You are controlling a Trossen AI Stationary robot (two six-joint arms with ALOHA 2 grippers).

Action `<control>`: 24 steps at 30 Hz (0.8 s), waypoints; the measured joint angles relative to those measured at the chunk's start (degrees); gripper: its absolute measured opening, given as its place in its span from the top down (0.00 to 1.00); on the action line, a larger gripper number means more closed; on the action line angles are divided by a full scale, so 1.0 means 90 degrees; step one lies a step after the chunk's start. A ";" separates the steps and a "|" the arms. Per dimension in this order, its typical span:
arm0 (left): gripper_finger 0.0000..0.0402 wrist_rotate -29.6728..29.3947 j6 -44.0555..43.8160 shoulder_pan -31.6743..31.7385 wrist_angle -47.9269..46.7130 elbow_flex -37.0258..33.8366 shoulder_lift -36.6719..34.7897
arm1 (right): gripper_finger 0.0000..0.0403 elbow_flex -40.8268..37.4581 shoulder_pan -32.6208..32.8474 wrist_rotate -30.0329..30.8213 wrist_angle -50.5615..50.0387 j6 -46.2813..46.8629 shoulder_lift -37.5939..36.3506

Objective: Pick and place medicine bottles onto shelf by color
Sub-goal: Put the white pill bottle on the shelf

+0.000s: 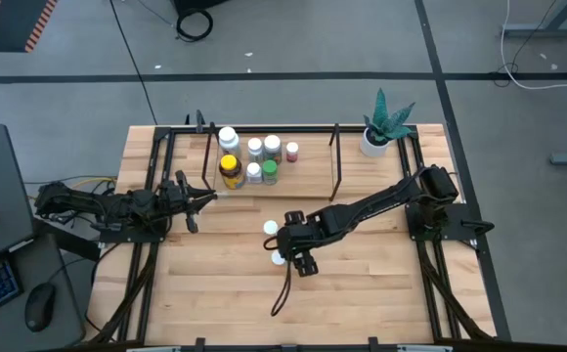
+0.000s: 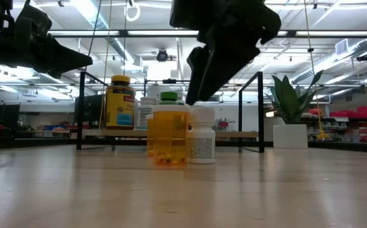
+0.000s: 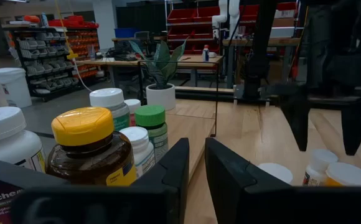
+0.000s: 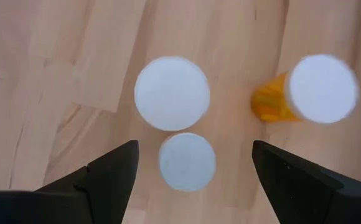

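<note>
Seven bottles fill the shelf — right gripper spread wide, empty.

White-capped bottle — label reads partly "adache".

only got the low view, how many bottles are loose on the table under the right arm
Observer: Three, by the right wrist view: a large white-capped bottle, a small white-capped bottle and an amber bottle with a white cap.
Operator: fingers open?
Observer: Yes. The right gripper is open and empty, in line with the small white-capped bottle.
Operator: and the left arm
Observer: The left gripper waits just left of the shelf, which holds seven bottles.
</note>
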 joint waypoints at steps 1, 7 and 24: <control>0.85 0.0000 0.0000 0.0001 -0.0002 -0.0001 0.0000 | 0.20 -0.0086 0.0002 -0.0007 0.0099 0.0029 0.0000; 0.86 0.0000 0.0001 0.0001 0.0000 -0.0001 0.0001 | 0.20 -0.0457 0.0002 -0.0008 0.0544 0.0059 0.0000; 0.84 0.0000 0.0000 0.0001 0.0000 -0.0002 0.0001 | 0.59 -0.0754 -0.0065 0.0039 0.0900 0.0059 0.0002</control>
